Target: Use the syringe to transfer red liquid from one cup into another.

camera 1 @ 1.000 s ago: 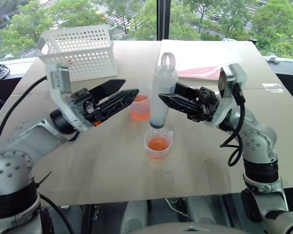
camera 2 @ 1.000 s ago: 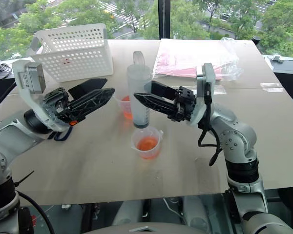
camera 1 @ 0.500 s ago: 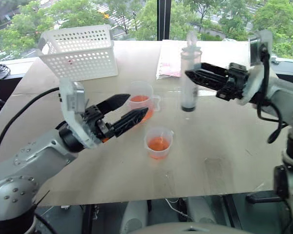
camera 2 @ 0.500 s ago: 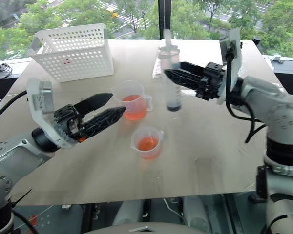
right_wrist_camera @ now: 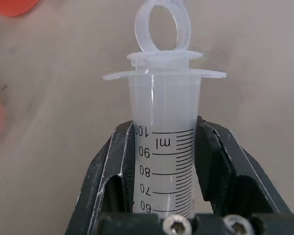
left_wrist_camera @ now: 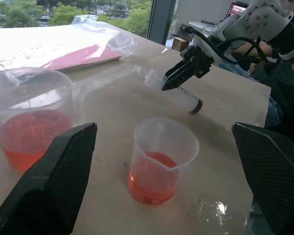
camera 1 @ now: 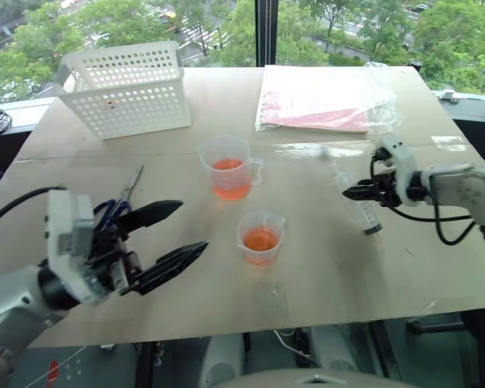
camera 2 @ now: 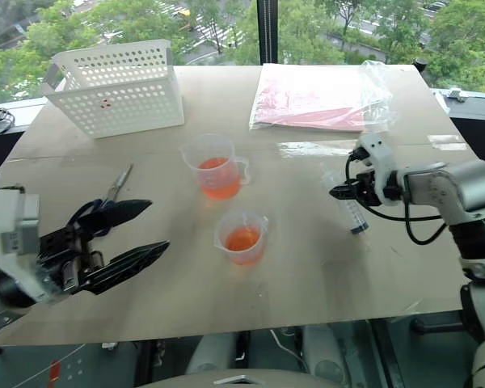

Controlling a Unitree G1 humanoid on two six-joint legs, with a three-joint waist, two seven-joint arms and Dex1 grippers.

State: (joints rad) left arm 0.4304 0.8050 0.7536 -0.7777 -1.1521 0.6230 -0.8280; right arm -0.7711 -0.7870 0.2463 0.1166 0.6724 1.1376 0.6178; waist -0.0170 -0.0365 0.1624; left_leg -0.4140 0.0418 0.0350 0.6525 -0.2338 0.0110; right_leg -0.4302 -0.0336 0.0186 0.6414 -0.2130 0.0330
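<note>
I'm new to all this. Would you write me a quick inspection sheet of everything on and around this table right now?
Surface: tan wooden table, dry.
Job's things: clear plastic syringe; two clear cups with red liquid, taller one, shorter one.
Clutter: white perforated basket; plastic-wrapped pink sheet; blue-handled scissors.
Grippers: left pincer open, empty; right pincer shut on syringe.
Cables: black cable on right arm.
Surroundings: window, green trees.
</note>
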